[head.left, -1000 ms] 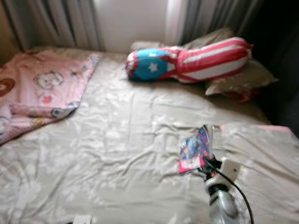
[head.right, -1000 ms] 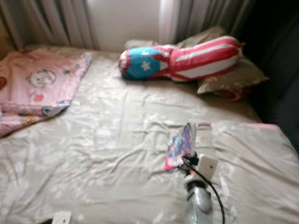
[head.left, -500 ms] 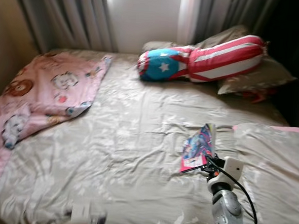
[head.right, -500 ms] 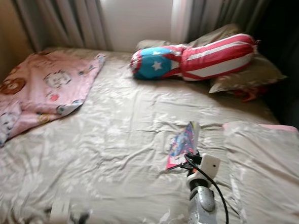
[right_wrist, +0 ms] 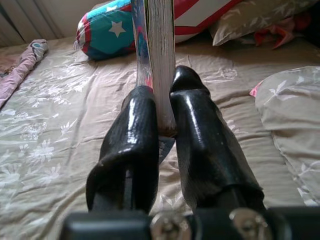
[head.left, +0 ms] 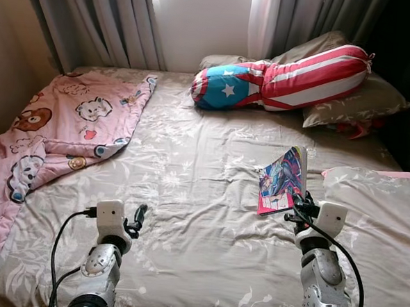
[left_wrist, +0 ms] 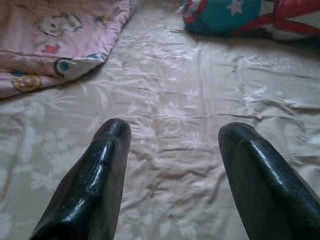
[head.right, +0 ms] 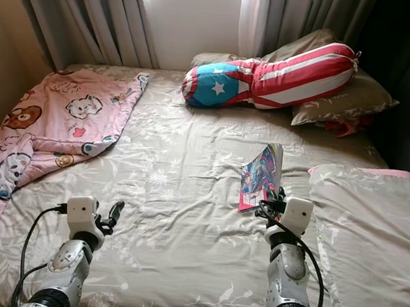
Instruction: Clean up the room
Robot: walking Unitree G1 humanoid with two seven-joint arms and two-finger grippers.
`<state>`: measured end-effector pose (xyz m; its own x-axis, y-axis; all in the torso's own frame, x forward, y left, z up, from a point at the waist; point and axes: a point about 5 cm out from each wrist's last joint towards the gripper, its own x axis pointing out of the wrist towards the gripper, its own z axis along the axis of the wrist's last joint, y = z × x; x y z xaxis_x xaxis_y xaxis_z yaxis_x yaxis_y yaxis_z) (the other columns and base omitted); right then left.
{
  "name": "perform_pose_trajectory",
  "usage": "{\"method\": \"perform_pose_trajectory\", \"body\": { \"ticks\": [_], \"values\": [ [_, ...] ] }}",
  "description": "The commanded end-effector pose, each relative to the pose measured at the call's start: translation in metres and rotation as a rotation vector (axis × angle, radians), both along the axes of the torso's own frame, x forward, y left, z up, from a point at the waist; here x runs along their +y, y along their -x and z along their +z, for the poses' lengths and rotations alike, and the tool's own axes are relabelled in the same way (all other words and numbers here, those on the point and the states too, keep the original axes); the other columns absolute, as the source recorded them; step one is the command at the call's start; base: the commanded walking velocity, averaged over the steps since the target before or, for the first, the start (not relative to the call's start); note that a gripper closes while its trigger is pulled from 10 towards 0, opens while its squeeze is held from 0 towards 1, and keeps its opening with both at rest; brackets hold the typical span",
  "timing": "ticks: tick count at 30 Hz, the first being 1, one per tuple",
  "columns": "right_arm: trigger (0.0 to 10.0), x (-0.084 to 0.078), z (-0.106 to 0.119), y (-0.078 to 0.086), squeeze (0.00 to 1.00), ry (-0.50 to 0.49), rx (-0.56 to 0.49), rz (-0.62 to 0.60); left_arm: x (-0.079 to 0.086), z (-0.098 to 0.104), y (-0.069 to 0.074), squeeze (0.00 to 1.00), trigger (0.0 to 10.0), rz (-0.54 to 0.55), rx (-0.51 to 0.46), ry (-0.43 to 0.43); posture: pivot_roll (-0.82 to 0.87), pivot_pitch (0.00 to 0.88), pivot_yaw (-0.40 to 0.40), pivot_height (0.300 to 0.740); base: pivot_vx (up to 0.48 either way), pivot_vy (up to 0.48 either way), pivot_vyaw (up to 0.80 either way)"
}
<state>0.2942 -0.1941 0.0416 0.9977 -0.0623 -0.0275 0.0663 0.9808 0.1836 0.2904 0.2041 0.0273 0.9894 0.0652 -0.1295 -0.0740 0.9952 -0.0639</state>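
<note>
Right wrist view: right claw (right_wrist: 165, 107) pinches book (right_wrist: 156, 45); left claw (left_wrist: 172, 150) spread.

The bed (head.left: 188, 194) is covered by a beige floral sheet, wrinkled across the middle. A pink cartoon-print blanket (head.left: 53, 137) lies crumpled on its left side. At the head, a star-and-stripe bolster (head.left: 286, 78) rests against beige pillows (head.left: 354, 103). A folded beige blanket (head.left: 386, 213) lies on the right side, near the foot.
</note>
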Motion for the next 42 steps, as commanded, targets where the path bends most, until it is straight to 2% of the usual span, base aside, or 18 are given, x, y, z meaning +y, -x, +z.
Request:
{"method": "perform_pose_trajectory", "body": {
  "ticks": [1, 6, 10, 15, 20, 30, 32, 36, 42],
  "values": [
    [10.0, -0.004, 0.018, -0.005, 0.0, -0.001, -0.093, -0.005, 0.002, -0.004, 0.007, 0.0, 10.0, 0.016, -0.003, -0.012, -0.06, 0.0, -0.046, 0.74, 0.0, 0.0, 0.0],
    [10.0, -0.008, 0.016, 0.005, 0.0, -0.01, -0.099, 0.025, -0.003, -0.009, 0.022, 0.0, 10.0, 0.017, -0.033, -0.023, -0.04, 0.0, -0.078, 0.74, 0.0, 0.0, 0.0],
    [10.0, -0.011, 0.016, 0.012, 0.0, -0.002, -0.102, 0.032, -0.001, -0.012, 0.029, 0.0, 10.0, 0.018, -0.035, -0.035, -0.05, 0.0, -0.093, 0.74, 0.0, 0.0, 0.0],
    [10.0, -0.019, 0.016, 0.011, 0.0, 0.011, -0.074, 0.014, -0.005, -0.005, 0.023, 0.0, 10.0, 0.016, -0.061, -0.047, -0.04, 0.0, -0.103, 0.74, 0.0, 0.0, 0.0],
    [10.0, -0.019, 0.019, 0.011, 0.0, -0.001, -0.082, 0.003, -0.008, -0.002, 0.026, 0.0, 10.0, 0.0, -0.077, -0.056, -0.04, 0.0, -0.07, 0.74, 0.0, 0.0, 0.0],
    [10.0, -0.002, 0.018, 0.009, 0.0, -0.016, -0.062, 0.048, -0.002, 0.003, 0.03, 0.0, 10.0, 0.027, -0.096, -0.052, -0.06, 0.0, -0.089, 0.74, 0.0, 0.0, 0.0],
    [10.0, -0.006, 0.019, 0.009, 0.0, 0.009, -0.057, 0.035, -0.009, 0.005, 0.026, 0.0, 10.0, -0.005, -0.095, -0.04, -0.06, 0.0, -0.074, 0.74, 0.0, 0.0, 0.0],
    [10.0, -0.005, 0.019, 0.006, 0.0, 0.019, -0.058, 0.03, -0.01, 0.009, 0.023, 0.0, 10.0, -0.055, -0.103, -0.046, -0.05, 0.0, -0.074, 0.74, 0.0, 0.0, 0.0],
    [10.0, 0.007, 0.026, -0.003, 0.0, 0.029, -0.063, 0.128, -0.005, 0.014, 0.014, 0.0, 10.0, -0.124, -0.089, -0.082, -0.06, 0.0, -0.064, 0.74, 0.0, 0.0, 0.0]
  ]
}}
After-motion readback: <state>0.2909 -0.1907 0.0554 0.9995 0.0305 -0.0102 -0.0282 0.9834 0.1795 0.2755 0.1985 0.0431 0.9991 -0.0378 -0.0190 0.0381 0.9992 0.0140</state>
